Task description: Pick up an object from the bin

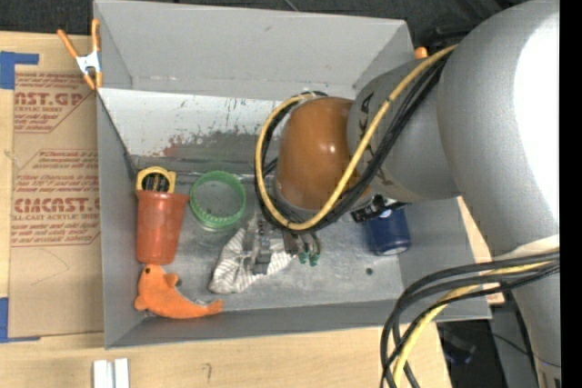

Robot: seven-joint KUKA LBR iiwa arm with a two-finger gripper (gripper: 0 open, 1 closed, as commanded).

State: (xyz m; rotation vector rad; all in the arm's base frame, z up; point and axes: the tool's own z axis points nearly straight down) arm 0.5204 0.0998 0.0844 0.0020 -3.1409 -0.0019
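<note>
My claw (284, 252) hangs low in the bin (273, 50), just below and to the right of the green round lid (218, 199). It is over the right edge of a crumpled grey-and-white cloth (235, 270). From the camera view I cannot tell whether it is wide or narrow. The cloth lies just below the lid. Left of the lid lies an orange cup (160, 230), with a yellow-and-black thing (155, 182) at its upper end. Below and left of the lid lies an orange soft toy (171, 299). Well to the right of the lid, beyond my wrist, sits a blue jar (389, 233).
</note>
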